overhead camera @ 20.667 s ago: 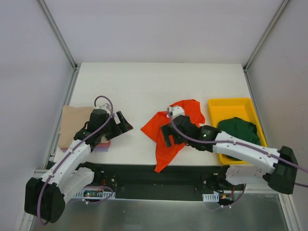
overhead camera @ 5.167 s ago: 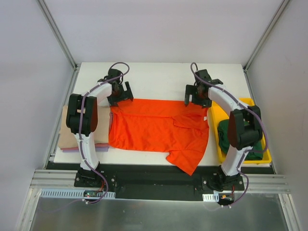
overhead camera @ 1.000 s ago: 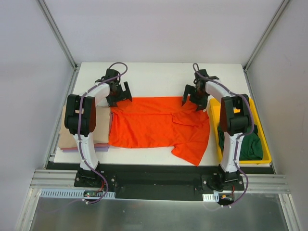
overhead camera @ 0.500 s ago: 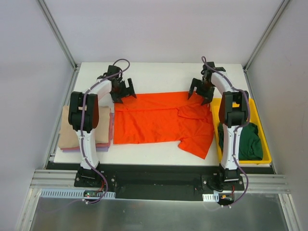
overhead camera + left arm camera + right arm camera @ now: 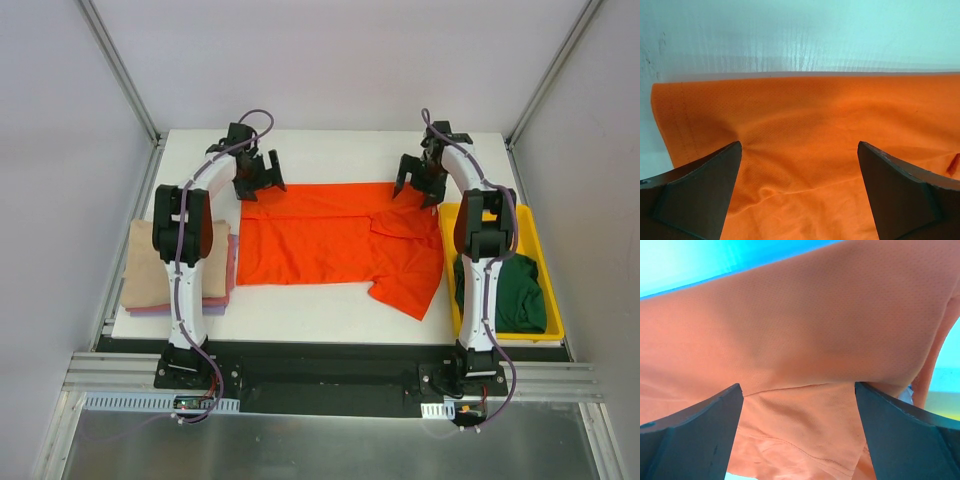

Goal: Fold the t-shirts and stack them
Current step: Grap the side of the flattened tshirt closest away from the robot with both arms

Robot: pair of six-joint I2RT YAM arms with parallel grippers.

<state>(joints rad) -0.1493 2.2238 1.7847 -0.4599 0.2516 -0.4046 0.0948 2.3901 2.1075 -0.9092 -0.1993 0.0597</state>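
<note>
The orange-red t-shirt (image 5: 330,240) lies spread flat on the white table, its far edge straight and one sleeve folded over at the right front. My left gripper (image 5: 258,180) is open over the shirt's far left corner; in the left wrist view (image 5: 799,146) the jaws stand wide apart with orange cloth (image 5: 805,110) under them. My right gripper (image 5: 418,186) is open over the far right corner, jaws wide over the cloth (image 5: 805,330) in the right wrist view (image 5: 797,386). The dark green t-shirt (image 5: 512,295) lies crumpled in the tray. Folded tan (image 5: 150,265), pink and lavender shirts are stacked at the left.
The yellow tray (image 5: 528,222) stands at the table's right edge, right beside the shirt's right side. The folded stack sits against the left edge. White table (image 5: 330,155) shows beyond the shirt's far edge and along the front.
Both grippers have moved farther away across the table, and the orange-red shirt has slid with them, away and slightly right. Its far edge now lies straighter.
</note>
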